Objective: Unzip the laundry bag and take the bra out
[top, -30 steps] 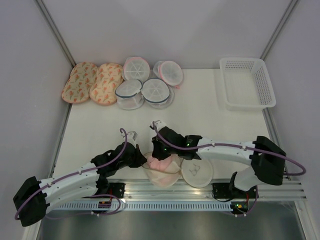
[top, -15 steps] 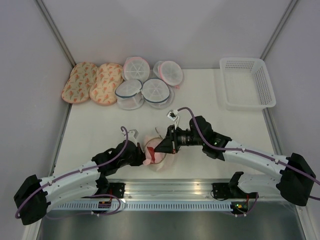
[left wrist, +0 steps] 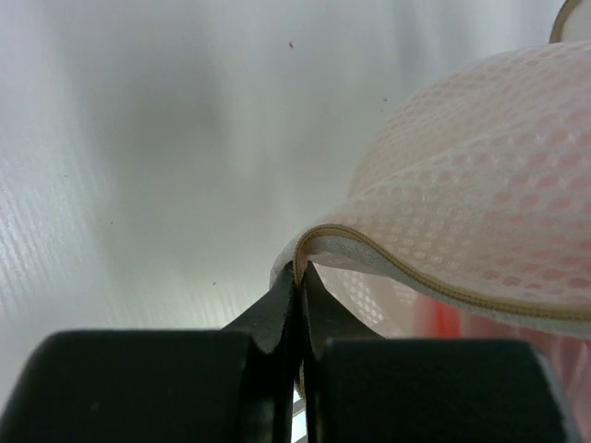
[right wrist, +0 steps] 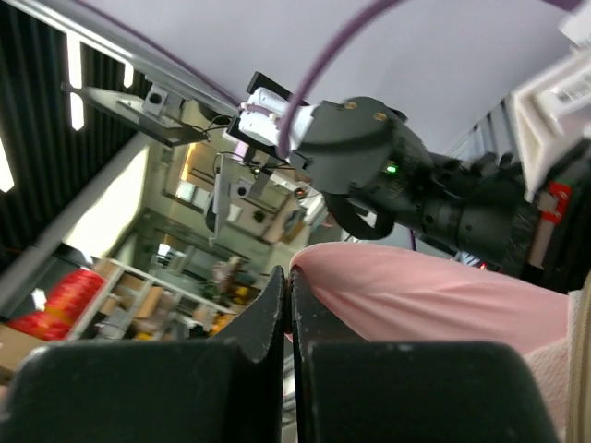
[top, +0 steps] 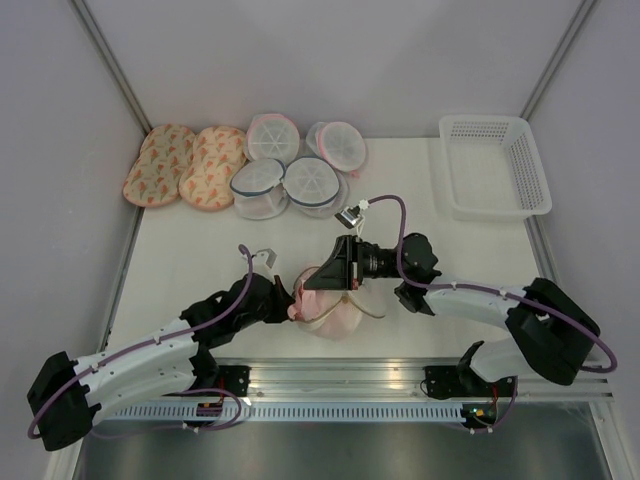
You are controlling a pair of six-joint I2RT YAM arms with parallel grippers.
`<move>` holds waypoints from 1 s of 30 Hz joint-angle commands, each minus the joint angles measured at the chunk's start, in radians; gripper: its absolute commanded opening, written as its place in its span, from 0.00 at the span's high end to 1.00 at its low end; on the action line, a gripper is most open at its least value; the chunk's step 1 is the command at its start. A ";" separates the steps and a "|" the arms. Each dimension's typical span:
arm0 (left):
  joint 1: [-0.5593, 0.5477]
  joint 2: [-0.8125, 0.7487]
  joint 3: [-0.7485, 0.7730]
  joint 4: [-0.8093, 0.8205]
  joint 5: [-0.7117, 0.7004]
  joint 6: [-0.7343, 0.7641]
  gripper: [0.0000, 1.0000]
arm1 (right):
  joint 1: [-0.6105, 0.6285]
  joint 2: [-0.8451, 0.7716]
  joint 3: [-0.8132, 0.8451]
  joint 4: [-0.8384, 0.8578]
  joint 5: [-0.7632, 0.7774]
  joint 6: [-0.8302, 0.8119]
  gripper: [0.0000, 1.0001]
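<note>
We start with the desk, where both arms reach in over its near middle and meet at the laundry bag. The bag sits right at the tip of the left tool and just below the tip of the right tool. The bag looks opened to us: its mesh dome sags, and its zip edge curls up as a loose lip rather than lying closed. The bra is partly out. It shows as pink fabric between the two tools, running from the right tool's tip back toward the bag, and we cannot see how much is left inside. The left tool is pinched fully together on the bag's lip, with the zip edge running off to its right. The right tool is also closed tight, on a fold of the pink fabric. We judge the unzipping done and the removal under way, with one tool anchoring the bag and the other drawing the garment out. The next move calls for the right tool to pull up and away from the left tool while the left tool holds firm. We would go slowly, since a strap could catch on the zip edge and drag the bag along.
</note>
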 commanded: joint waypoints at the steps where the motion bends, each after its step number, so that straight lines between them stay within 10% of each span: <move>1: -0.003 -0.007 0.033 -0.017 -0.047 -0.011 0.98 | -0.005 0.064 -0.006 0.631 -0.041 0.195 0.99; 30: -0.003 0.086 0.038 0.044 0.002 -0.005 0.98 | -0.138 0.095 0.445 0.629 -0.102 0.258 1.00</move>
